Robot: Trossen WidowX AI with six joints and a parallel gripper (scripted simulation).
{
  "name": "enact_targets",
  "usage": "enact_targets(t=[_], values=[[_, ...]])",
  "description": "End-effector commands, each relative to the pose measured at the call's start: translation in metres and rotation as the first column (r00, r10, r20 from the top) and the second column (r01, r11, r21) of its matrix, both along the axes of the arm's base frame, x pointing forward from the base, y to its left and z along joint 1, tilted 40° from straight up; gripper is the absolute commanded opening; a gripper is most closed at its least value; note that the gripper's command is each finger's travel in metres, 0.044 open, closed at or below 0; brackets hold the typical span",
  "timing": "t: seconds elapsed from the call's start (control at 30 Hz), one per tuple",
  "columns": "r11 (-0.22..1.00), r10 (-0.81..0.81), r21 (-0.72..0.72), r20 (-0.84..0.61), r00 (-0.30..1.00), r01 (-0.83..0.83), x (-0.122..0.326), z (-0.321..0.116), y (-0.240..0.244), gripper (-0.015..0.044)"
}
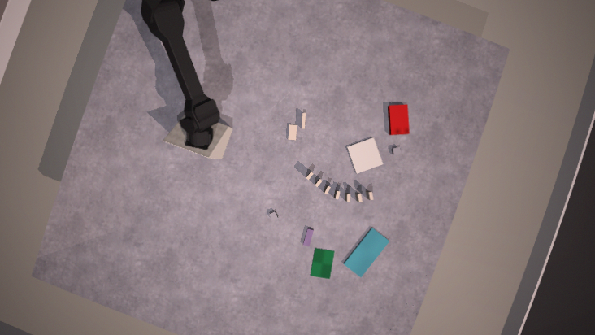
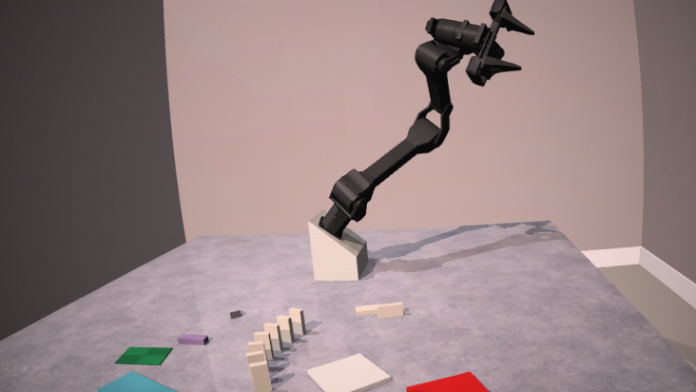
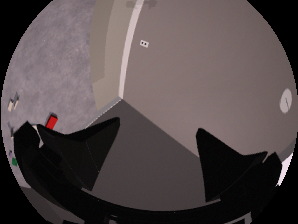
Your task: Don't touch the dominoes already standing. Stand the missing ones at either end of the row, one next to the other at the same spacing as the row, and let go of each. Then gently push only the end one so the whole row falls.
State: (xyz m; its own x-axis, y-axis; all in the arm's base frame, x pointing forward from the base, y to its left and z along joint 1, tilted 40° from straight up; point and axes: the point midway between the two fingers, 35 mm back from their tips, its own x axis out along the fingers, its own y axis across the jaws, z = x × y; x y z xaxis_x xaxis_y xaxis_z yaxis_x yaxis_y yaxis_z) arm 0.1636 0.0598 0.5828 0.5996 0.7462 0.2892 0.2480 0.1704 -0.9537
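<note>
Several cream dominoes stand upright in a curved, evenly spaced row, with a middle one [image 1: 337, 194] [image 2: 272, 337] at the bend, one end domino [image 1: 310, 175] [image 2: 296, 321] nearer the arm's base and the other end domino [image 1: 370, 195] [image 2: 261, 377] farther off. Two loose cream dominoes lie away from the row on the table: one [image 1: 292, 132] [image 2: 366, 309] lies flat, the other [image 1: 303, 119] [image 2: 390, 310] rests on its long edge beside it. My gripper [image 2: 527, 50] [image 3: 160, 127] is open and empty, raised high and far from all dominoes; it is outside the top view.
A white square slab [image 1: 364, 154] [image 2: 349, 374] lies inside the row's curve, with a red block [image 1: 398, 119] [image 2: 448, 384] [image 3: 51, 122] beyond. A purple block [image 1: 308, 236] [image 2: 192, 340], green piece [image 1: 322, 263] [image 2: 144, 356], teal slab [image 1: 366, 252] [image 2: 136, 382] and small dark piece [image 2: 235, 314] lie on the row's other side.
</note>
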Motion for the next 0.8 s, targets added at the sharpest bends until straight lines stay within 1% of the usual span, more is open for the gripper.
enact_targets(t=[0.0, 0.03, 0.1, 0.23, 0.33, 0.4, 0.47, 0.53, 0.6, 0.67, 0.77], values=[[1.0, 0.004, 0.01, -0.006, 1.0, -0.004, 0.001, 0.0, 0.0, 0.0426], [0.999, 0.016, 0.04, -0.024, 1.0, -0.015, 0.003, 0.001, -0.002, 0.044], [0.987, 0.064, 0.149, -0.088, 0.994, -0.05, 0.014, 0.003, -0.006, 0.044], [0.921, 0.17, 0.388, -0.313, 0.934, -0.037, 0.055, -0.013, -0.027, 0.044], [0.834, 0.275, 0.551, -0.469, 0.839, 0.035, 0.089, -0.035, -0.044, 0.044], [0.751, 0.366, 0.649, -0.56, 0.743, 0.119, 0.114, -0.055, -0.055, 0.044], [0.659, 0.46, 0.718, -0.621, 0.634, 0.225, 0.137, -0.079, -0.064, 0.044], [0.562, 0.554, 0.752, -0.652, 0.518, 0.345, 0.159, -0.106, -0.071, 0.044], [0.464, 0.644, 0.749, -0.652, 0.4, 0.473, 0.178, -0.136, -0.077, 0.044], [0.369, 0.725, 0.709, -0.624, 0.291, 0.601, 0.191, -0.168, -0.081, 0.044], [0.24, 0.825, 0.592, -0.542, 0.159, 0.77, 0.201, -0.216, -0.085, 0.044]])
